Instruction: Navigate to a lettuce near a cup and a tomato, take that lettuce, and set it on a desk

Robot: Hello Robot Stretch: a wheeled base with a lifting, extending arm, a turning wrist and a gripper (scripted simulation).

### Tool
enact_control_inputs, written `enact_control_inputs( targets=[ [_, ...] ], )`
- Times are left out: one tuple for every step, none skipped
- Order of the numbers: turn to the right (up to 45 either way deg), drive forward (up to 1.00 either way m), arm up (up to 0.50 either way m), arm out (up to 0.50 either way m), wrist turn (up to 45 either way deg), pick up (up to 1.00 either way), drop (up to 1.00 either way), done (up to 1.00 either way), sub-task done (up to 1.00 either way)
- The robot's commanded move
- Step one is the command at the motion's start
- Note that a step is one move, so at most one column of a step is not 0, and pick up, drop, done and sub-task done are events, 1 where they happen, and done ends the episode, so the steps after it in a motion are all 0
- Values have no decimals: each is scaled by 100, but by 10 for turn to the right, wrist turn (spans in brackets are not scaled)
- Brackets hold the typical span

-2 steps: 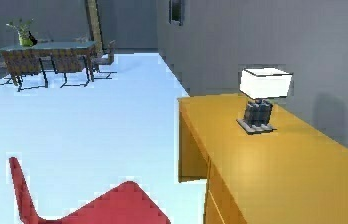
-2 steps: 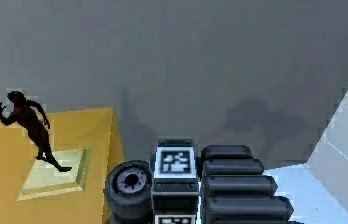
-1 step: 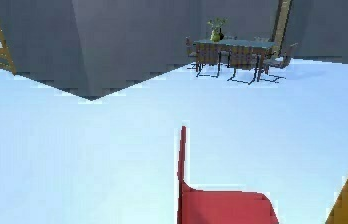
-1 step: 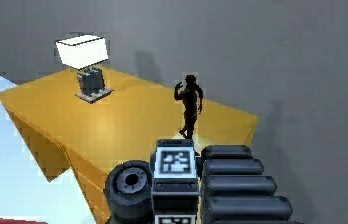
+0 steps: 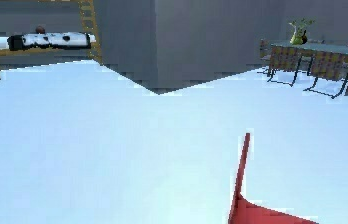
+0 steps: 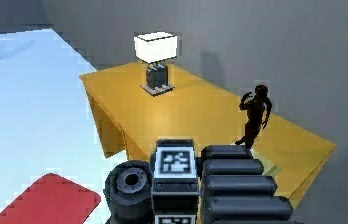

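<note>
A yellow-brown wooden desk [image 6: 222, 125] stands across the arm side view. On its far end is a lamp [image 6: 156, 62] with a white shade and a grey base. A dark reddish statue of a standing figure [image 6: 254, 115] is at its nearer right part. The arm's dark ribbed bar [image 6: 237, 185] rises from the bottom edge, with a white marked square [image 6: 175, 165] at its end. Left of that square sits the gripper's dark round body [image 6: 130, 188], low in front of the desk. Its far end is hard to make out, so I cannot tell whether it holds anything.
A red chair [image 5: 244, 195] stands close in the forward view's lower right, and its red seat [image 6: 50, 200] is at the arm side view's bottom left. A bunk bed with a wooden ladder [image 5: 42, 40] is far left. A table with a green plant [image 5: 317, 55] is far right. Pale floor lies between.
</note>
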Motion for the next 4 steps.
enact_control_inputs(
  targets=[
    [0, 0, 0, 48, 0, 0, 0, 0, 0],
    [0, 0, 0, 0, 450, 0, 0, 0, 0],
    [0, 0, 0, 0, 450, 0, 0, 0, 0],
    [0, 0, 0, 0, 390, 0, 0, 0, 0]
  ],
)
